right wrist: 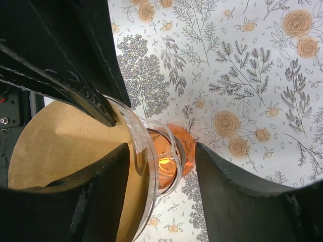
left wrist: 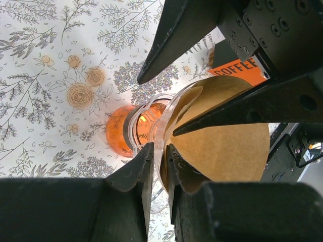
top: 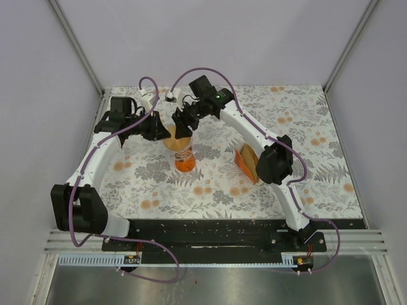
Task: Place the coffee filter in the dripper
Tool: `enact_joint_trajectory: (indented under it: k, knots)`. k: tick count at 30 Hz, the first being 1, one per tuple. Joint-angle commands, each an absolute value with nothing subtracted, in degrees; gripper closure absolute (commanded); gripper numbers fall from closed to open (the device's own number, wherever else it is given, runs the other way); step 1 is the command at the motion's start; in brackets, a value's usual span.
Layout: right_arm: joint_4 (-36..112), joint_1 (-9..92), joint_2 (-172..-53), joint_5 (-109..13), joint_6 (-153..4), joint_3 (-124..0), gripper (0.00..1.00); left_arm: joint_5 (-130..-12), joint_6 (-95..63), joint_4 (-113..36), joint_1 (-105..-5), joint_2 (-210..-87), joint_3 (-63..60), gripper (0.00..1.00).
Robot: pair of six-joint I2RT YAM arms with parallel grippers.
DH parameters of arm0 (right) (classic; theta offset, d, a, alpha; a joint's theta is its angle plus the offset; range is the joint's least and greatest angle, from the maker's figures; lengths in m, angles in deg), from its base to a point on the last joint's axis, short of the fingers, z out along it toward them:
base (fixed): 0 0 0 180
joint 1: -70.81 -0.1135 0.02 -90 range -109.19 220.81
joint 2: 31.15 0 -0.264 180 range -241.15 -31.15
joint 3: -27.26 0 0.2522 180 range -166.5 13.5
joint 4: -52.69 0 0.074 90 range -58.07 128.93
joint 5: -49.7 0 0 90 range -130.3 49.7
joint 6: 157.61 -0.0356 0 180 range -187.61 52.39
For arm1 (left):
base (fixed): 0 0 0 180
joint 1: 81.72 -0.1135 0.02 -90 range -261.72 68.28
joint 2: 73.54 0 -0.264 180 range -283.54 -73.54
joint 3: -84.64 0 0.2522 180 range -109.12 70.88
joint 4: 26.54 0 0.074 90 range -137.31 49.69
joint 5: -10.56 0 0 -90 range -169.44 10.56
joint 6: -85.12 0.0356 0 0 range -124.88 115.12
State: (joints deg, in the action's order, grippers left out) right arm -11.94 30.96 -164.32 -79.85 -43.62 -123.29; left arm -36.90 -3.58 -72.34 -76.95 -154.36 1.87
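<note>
Light-brown paper coffee filter [left wrist: 227, 146], flimsy and crease-prone, is nipped at its rim by left pincer [left wrist: 160, 154]; right pincer [right wrist: 161, 151] gapes wide.

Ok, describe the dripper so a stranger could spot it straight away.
On the floral table, look slightly left of centre. The dripper stands there upright: a small clear funnel-topped vessel with an orange base, unlike the orange wedge-shaped holder to its right.

Bright even light, soft shadows, sharp
</note>
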Motion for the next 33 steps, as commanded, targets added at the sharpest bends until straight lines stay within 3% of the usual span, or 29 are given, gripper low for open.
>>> enact_joint_trajectory:
  k: [1, 6, 12, 19, 23, 24, 26, 33]
  knots:
    - [-11.4, 31.0, -161.1, -78.2, -43.0, -123.7, 0.36, -36.7, -2.6, -71.7, -77.2, -154.3, 0.7, 0.81]
    - [-10.5, 31.0, -159.3, -77.6, -44.3, -123.6, 0.33, -36.5, -2.6, -71.6, -77.2, -154.5, 0.6, 0.80]
    - [-9.2, 31.0, -157.4, -75.4, -45.6, -122.5, 0.30, -36.3, -2.5, -71.8, -77.2, -154.1, 0.6, 0.69]
    - [-6.7, 30.9, -155.3, -74.8, -46.1, -118.3, 0.29, -36.0, -2.3, -71.9, -77.3, -153.6, 0.1, 0.50]
    - [-6.5, 31.0, -155.0, -74.8, -46.2, -117.0, 0.29, -35.9, -2.5, -71.9, -77.4, -153.3, 0.0, 0.34]
    - [-6.3, 31.0, -154.8, -74.8, -46.2, -116.6, 0.29, -35.9, -2.4, -71.8, -77.5, -153.2, 0.0, 0.29]
    - [-5.4, 30.9, -154.1, -74.7, -46.4, -115.4, 0.29, -35.8, -2.3, -71.8, -77.5, -152.9, -0.1, 0.02]
    - [-3.1, 31.3, -152.3, -74.7, -47.1, -112.3, 0.29, -35.1, -2.5, -71.8, -78.1, -152.1, -0.6, 0.01]
